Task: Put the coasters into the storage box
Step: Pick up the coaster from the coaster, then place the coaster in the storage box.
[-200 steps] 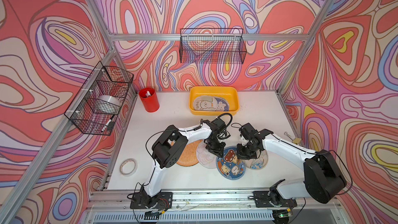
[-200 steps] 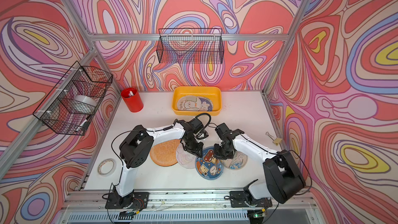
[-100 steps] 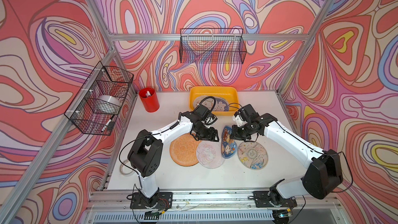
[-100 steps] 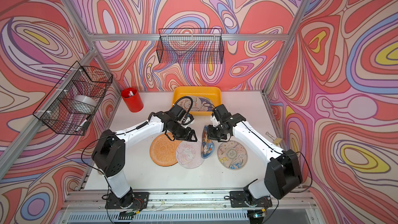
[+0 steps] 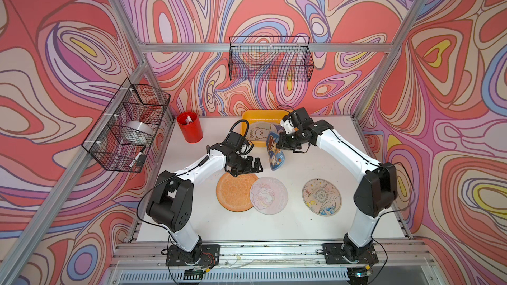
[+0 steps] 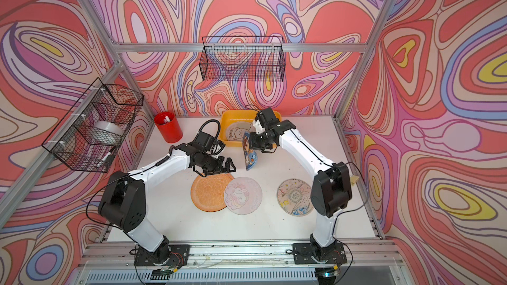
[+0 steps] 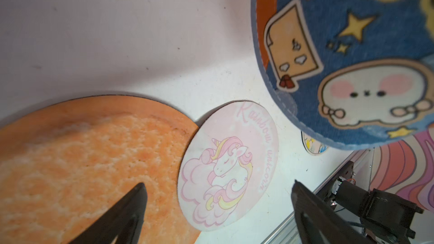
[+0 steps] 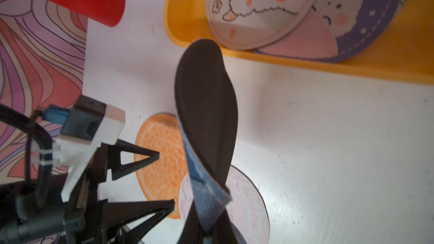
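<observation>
My right gripper [image 5: 280, 143] [image 8: 206, 221] is shut on the rim of a blue cartoon coaster [image 5: 275, 150] [image 6: 250, 152] [image 7: 352, 55]. The coaster hangs on edge just in front of the yellow storage box [image 5: 260, 112] [image 8: 187, 19]. Two coasters, a pale sheep one [image 5: 259, 132] [image 8: 253, 12] and a purple one [image 8: 366, 15], lie in the box. My left gripper [image 5: 248, 167] [image 7: 218, 183] stands open and empty over the far edge of the orange coaster [image 5: 236, 191] [image 7: 82, 160]. Overlapping that disc lies a pink unicorn coaster [image 5: 269, 195] [image 7: 225, 167]. Further right is a pale floral coaster [image 5: 321, 197].
A red cup [image 5: 190, 127] stands left of the box at the back. Black wire baskets hang on the back wall [image 5: 270, 58] and the left wall [image 5: 129, 124], the left one holding a white bowl [image 5: 136, 131]. Aluminium frame posts border the table.
The right gripper has lifted the blue coaster off the table and carried it back toward the box. The left gripper has let go, opened wide and drawn away to the left.
</observation>
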You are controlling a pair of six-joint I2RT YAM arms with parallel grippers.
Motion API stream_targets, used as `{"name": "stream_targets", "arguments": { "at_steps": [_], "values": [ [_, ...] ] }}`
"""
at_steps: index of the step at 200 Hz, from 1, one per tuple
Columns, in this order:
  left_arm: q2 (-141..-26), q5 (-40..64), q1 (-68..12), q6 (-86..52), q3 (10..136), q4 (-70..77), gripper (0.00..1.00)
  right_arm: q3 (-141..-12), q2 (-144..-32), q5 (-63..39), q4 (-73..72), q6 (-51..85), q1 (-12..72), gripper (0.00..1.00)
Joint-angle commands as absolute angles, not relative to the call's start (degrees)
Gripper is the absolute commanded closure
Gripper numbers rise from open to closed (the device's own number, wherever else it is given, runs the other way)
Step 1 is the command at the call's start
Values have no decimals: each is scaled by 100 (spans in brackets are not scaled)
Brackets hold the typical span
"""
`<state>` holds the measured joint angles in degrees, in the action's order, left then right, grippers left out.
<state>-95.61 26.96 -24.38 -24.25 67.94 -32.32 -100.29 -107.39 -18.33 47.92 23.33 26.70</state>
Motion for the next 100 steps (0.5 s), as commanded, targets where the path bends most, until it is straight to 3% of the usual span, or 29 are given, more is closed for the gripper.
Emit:
{"name": "stream_targets", "arguments": {
  "at_steps": [1, 65, 100],
  "values": [
    [-9328, 2737, -2241, -2464, 6639, -3055, 1, -10859, -11306, -1973, 4606, 2223, 2654, 100],
    [-9085, 2986, -1768, -2432, 6096, -2838, 0, -13545, -13333, -2049, 4570, 2294, 2547, 100],
    [-9070, 3041, -1625, -2434, 5987, -2826, 0, -13966, -14045, -2008, 3937, 2623, 2299, 100]
  ]
}}
